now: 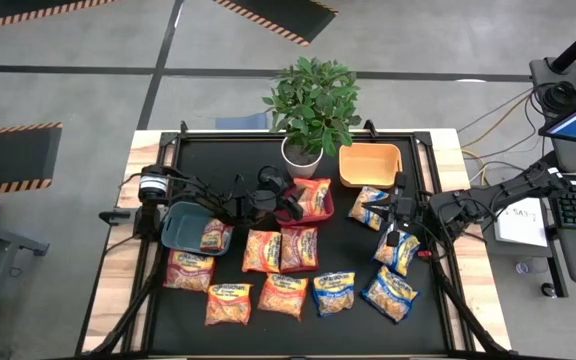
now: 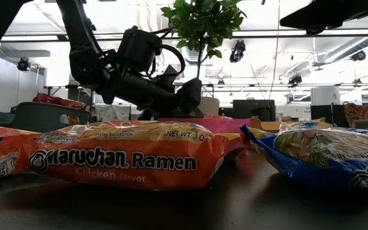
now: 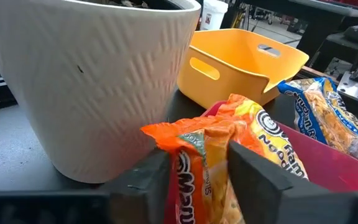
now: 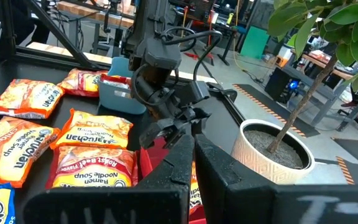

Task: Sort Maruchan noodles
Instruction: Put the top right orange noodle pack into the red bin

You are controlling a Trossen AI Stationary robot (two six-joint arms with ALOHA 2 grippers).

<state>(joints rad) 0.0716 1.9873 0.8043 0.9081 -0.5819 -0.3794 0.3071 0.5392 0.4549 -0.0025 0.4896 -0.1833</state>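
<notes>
The left gripper [image 1: 290, 207] hangs over the red bin [image 1: 326, 212], just beside the white plant pot [image 1: 301, 156]. In the left wrist view its jaws stand on either side of an orange Maruchan packet [image 3: 211, 163], pressed against its crinkled top; the packet sits in the red bin directly under the jaws. Beyond the jaws sits the orange bin [image 1: 370, 166], and a blue packet [image 3: 328, 118] lies just past the red bin's far rim.

The right gripper [image 1: 400, 215] waits over the counter [image 1: 453, 300] with its jaws together and nothing between them, close to two blue packets, one [image 1: 369, 207] beside the orange bin and one [image 1: 397, 250] nearer the front.

On the outer side of the left arm, a grey-blue bin [image 1: 181, 225] has an orange packet [image 1: 214, 236] leaning at its rim. The other Maruchan noodles [image 1: 278, 250] lie spread over the counter in front of both jaws, orange ones on the left gripper's side, two blue ones [image 1: 334, 292] on the right gripper's side.
</notes>
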